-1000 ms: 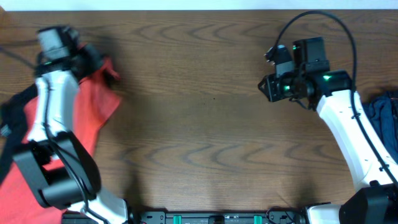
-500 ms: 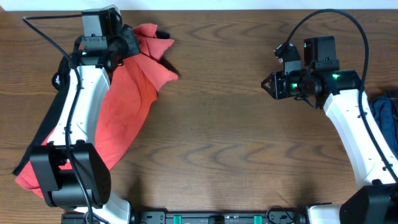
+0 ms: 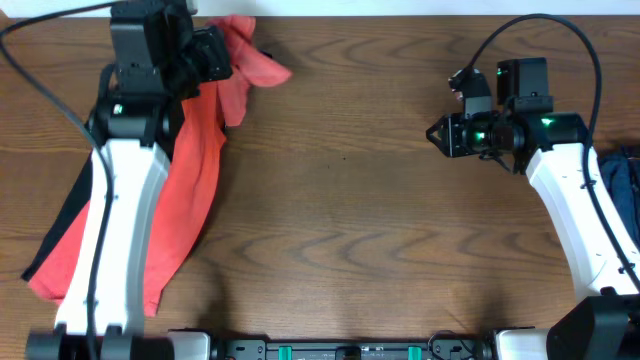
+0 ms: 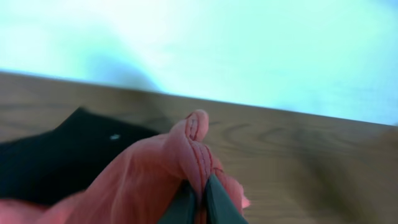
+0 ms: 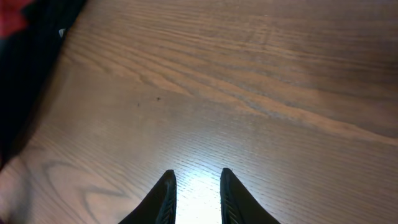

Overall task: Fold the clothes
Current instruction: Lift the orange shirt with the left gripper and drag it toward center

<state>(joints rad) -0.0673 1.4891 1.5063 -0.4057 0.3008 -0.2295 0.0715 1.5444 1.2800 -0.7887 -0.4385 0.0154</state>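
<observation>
At the far-left side of the table (image 3: 350, 210), the left gripper (image 3: 216, 56) is clenched on a bunched fold of the coral-red T-shirt (image 3: 195, 190). In the left wrist view the fingertips (image 4: 216, 200) press together with the cloth pinched between them, and the fold rises just above them. From this claw the shirt trails back along the arm toward the near edge, with a short flap to the claw's right. The black shirt (image 3: 62, 222) lies beside the red cloth, on the claw's outer side (partly hidden by the arm). The right gripper (image 3: 436, 135) is released, its jaws slightly apart over bare wood and grasping nothing. A dark blue garment (image 3: 622, 178) lies well to the right of this claw, beside the arm.
</observation>
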